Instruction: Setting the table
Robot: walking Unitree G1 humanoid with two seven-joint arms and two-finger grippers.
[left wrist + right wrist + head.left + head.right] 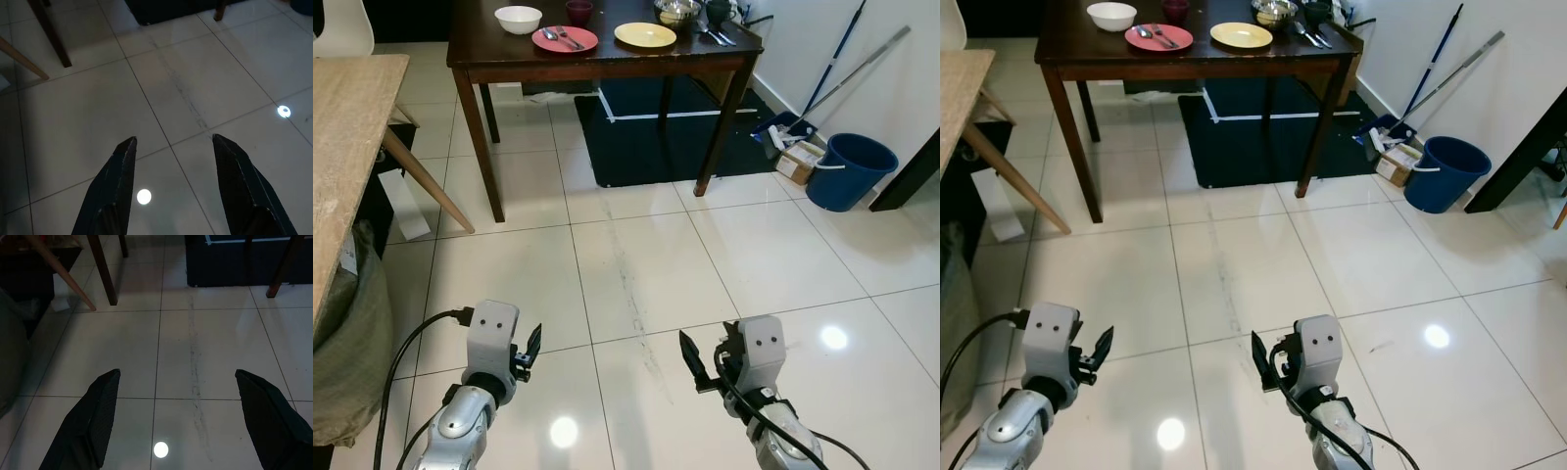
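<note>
From where I stand, the left hand [530, 350] hangs low over the white tiled floor [646, 274], its two black fingers [115, 188] spread with nothing between them. To its right the right hand [693, 364] sits at much the same height, fingers [90, 423] spread wide too, also empty.

The dark wooden surface [489, 54] is well ahead across the tiles, so the step in hand looks like the walk up to it. I'd want the robot to come square to the near edge and stop short of the table legs, keeping both hands low until it is close.

On the surface, left to right: a white bowl [518, 19], then a red plate [565, 39] with cutlery [560, 37] lying on it, long axis running diagonally with the handles toward the near right. Next is a yellow plate [645, 35], then a metal bowl [677, 11] and more cutlery [714, 36] near the right edge, also angled.
</note>
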